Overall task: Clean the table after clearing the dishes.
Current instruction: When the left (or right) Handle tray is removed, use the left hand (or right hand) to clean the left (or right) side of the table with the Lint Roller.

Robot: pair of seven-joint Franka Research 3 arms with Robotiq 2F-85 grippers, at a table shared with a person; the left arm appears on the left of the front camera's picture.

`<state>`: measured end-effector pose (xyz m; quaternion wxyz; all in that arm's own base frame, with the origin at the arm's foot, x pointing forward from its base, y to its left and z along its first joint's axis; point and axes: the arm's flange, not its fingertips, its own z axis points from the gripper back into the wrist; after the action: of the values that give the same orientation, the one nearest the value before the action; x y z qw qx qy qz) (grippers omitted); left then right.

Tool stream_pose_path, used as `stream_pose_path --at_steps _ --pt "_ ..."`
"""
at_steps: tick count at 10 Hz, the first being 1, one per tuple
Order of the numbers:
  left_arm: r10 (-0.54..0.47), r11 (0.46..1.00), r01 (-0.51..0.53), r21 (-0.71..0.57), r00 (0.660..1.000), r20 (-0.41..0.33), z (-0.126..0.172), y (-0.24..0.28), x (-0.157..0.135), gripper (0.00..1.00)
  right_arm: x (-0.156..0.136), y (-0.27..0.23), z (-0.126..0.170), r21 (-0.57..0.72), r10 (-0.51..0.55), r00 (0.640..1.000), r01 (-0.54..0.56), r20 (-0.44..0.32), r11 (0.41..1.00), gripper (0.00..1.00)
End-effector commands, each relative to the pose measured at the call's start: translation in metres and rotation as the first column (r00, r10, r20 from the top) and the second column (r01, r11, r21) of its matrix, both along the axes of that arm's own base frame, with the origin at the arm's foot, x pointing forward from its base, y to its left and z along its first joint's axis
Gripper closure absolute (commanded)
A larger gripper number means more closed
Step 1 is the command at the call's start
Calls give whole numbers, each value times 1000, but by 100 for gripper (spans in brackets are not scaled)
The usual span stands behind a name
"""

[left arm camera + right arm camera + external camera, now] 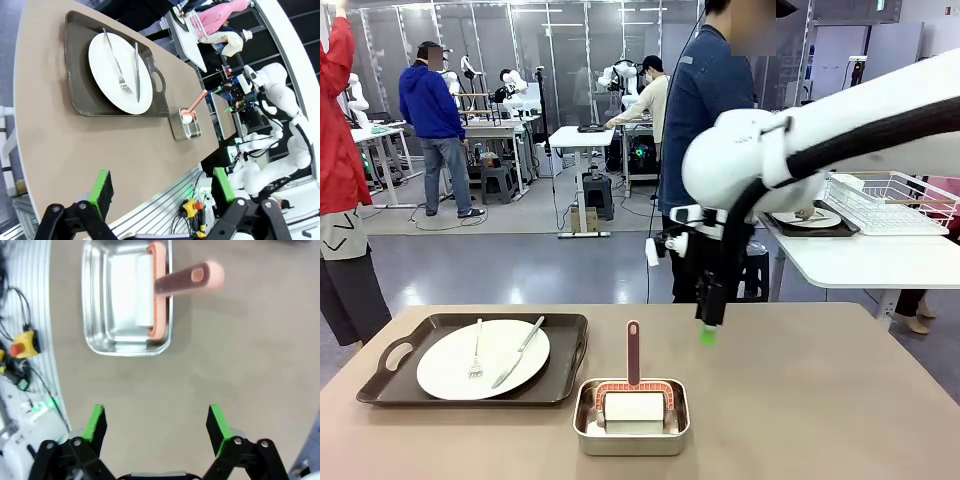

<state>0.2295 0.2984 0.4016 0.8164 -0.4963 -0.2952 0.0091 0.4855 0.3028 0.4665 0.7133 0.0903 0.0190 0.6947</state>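
Note:
A round white plate (483, 358) with a silver fork (476, 357) and knife (519, 350) lies on a dark brown handled tray (563, 362) at the left of the taupe table (820, 400). A second plate (807, 218) on a dark tray sits on the white side table at the back right. My right gripper (708, 330) hangs open above the table, just right of the steel pan (631, 420). In the right wrist view that gripper (155, 422) stands open, with the pan (100, 310) beyond its fingertips. My left gripper (161, 187) is open, high over the table's near edge, far from the plate (120, 72).
The steel pan holds a white cleaning roller with a pink handle (633, 352). A white wire rack (895, 203) stands on the side table (865, 262). A person in blue (705, 95) stands at the far edge. Bare tabletop lies to the right of the pan.

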Motion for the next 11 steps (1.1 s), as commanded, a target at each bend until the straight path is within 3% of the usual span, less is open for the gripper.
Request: stream_pose_path --at_steps 1,5,7,11 --pt "-2 1000 2 -10 1000 24 0 1 -3 0 23 36 17 -55 109 994 -109 -3 993 0" --pt "-2 1000 2 -10 1000 24 0 1 -3 0 31 78 3 -44 196 980 -197 -30 979 0" --pt "-2 1000 2 -10 1000 24 0 1 -3 0 34 93 -10 -87 181 983 -184 -36 979 0" --pt "-2 1000 2 -10 1000 24 0 1 -3 0 49 108 -33 -64 215 970 -223 -114 973 0"
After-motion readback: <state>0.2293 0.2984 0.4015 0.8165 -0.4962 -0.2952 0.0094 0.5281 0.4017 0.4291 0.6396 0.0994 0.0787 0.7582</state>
